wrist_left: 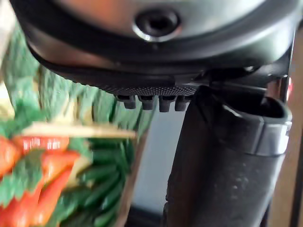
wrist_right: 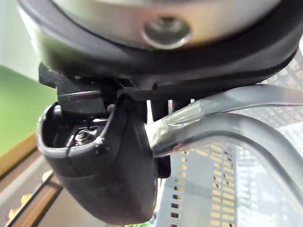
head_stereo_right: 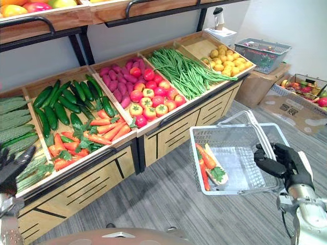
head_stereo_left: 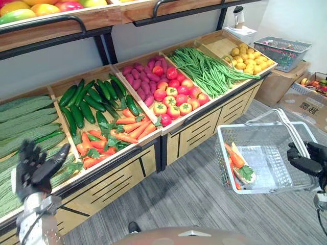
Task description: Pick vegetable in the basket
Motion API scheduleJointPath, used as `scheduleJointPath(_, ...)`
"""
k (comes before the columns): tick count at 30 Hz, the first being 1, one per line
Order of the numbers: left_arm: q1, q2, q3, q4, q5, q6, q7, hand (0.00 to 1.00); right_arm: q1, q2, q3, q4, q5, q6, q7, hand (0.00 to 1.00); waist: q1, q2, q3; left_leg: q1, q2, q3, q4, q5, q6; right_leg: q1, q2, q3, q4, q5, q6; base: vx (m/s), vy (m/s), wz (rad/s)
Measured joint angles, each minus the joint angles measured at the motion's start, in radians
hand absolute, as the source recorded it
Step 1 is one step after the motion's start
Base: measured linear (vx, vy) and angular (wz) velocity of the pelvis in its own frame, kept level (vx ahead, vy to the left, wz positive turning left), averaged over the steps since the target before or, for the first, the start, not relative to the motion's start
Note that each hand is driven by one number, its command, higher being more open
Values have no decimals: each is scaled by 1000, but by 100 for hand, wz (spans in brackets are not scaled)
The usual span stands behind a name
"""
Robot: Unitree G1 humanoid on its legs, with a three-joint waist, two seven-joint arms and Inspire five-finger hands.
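Right robot hand (head_stereo_right: pixel 287 162) round basket handles (wrist_right: pixel 222 125)

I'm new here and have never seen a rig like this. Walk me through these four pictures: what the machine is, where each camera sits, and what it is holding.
This is a two-legged humanoid robot with dark, human-like hands. The two wide pictures come from a stereo camera on its head, looking down at a wooden produce stand with cucumbers, tomatoes, green beans, potatoes and more. The two close-ups come from cameras on its wrists. The left hand is raised, fingers open, holding nothing. The right hand has its fingers curled round the handles of a grey mesh basket, which holds a few carrots.
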Motion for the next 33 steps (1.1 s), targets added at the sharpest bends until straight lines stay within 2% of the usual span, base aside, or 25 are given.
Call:
scheduleJointPath(5, 16, -63, 158, 107, 84, -21, 155, 100, 0, 139, -72, 53, 36, 0, -71, 0, 2, 0, -14, -13, -13, -44, 0, 3, 5, 23, -6, -44, -10, -6, 0, 29, 5, 27)
scheduleJointPath(10, 75, -125, 222, 205, 193, -25, 288, 100, 2, 245, -95, 164, 56, 0, -130, 0, 10, 1, -14, -14, -25, -79, 0, -3, 10, 46, -18, -83, -8, -19, 6, 23, 14, 23)
scheduleJointPath(12, 89, -149, 212, 276, 209, -26, 309, 100, 4, 279, -95, 223, 66, 0, -156, 0, 28, 4, -14, -14, -30, -82, 0, -10, 4, 47, -20, -87, -2, -24, 4, 17, 16, 16)
scheduleJointPath(14, 107, -165, 161, 398, 240, -23, 327, 100, 6, 354, -95, 268, 73, 1, -206, 0, 34, -1, -13, -20, -44, -81, 0, -39, -19, 47, -39, -104, -3, -30, -3, 26, 55, 16)
scheduleJointPath(15, 108, -167, 155, 408, 241, -22, 328, 100, 8, 362, -95, 268, 73, 1, -213, 0, 34, -2, -14, -20, -46, -82, 0, -42, -14, 46, -41, -105, -3, -31, -4, 39, 56, 23)
scheduleJointPath(16, 111, -192, 128, 484, 276, -17, 329, 100, 21, 410, -95, 282, 73, 1, -254, 0, 37, 0, -13, -24, -53, -82, 0, -44, -5, 47, -48, -114, 3, -38, -5, 39, 31, 15)
scheduleJointPath(18, 115, -218, 101, 553, 284, -1, 327, 100, 37, 459, -95, 302, 72, 1, -288, 0, 47, -4, -13, -18, -61, -83, 0, -44, -4, 47, -53, -114, 17, -49, -5, 66, 29, 5)
scheduleJointPath(20, 114, -215, 64, 627, 304, 26, 312, 100, 58, 509, -90, 324, 67, 1, -318, 0, 55, -12, -13, -9, -66, -82, 0, -42, 2, 48, -62, -111, 36, -67, -9, 84, 30, -1)
scheduleJointPath(24, 112, -213, 48, 650, 316, 27, 298, 100, 64, 534, -71, 382, 61, 1, -326, 0, 54, -20, -12, 5, -68, -74, 0, -45, 7, 48, -68, -102, 47, -82, -13, 78, -2, -8)
scheduleJointPath(33, 85, -194, -98, 678, 318, 26, 270, 100, 59, 535, 19, 393, 61, -5, -332, 0, 53, -26, -3, 49, -65, -48, 0, -63, 12, 61, -69, -74, 76, -117, -4, 92, -24, -11)
